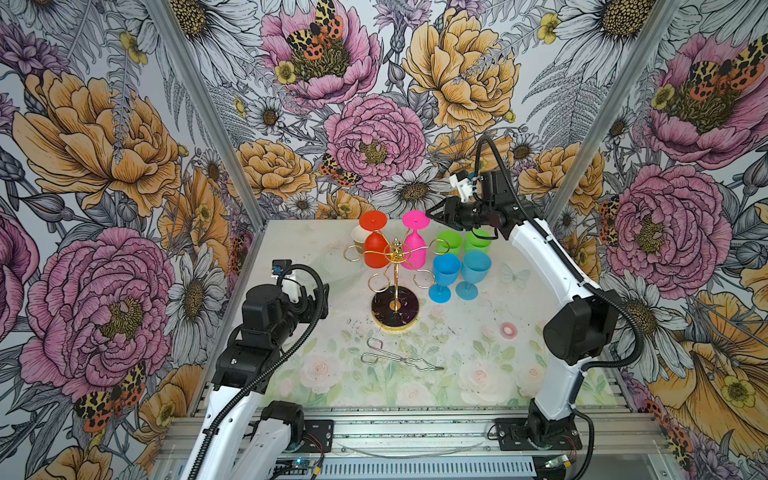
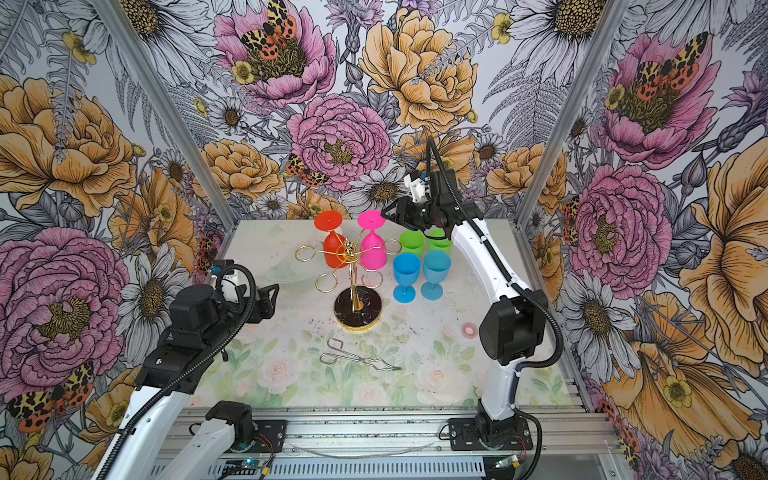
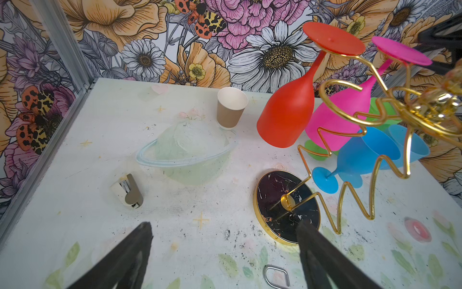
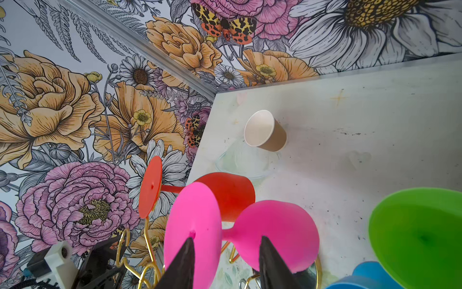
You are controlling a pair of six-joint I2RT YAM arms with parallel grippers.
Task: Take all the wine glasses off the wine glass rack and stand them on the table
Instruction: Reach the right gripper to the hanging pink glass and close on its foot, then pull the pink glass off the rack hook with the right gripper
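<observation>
Take the table [image 1: 457,386] as your anchor. Its top is pale, printed with faint roses and green leaves, and smudged with dark specks near the middle. Behind the table you see a back wall [image 1: 374,104] papered in large pink, orange and white flowers with spotted moths. The same paper covers the side walls [image 1: 83,208] flanking the table. Aluminium posts [image 1: 208,114] climb from the table's back corners, and a slotted aluminium rail [image 1: 415,428] runs along its near edge. The light is bright and even.
</observation>
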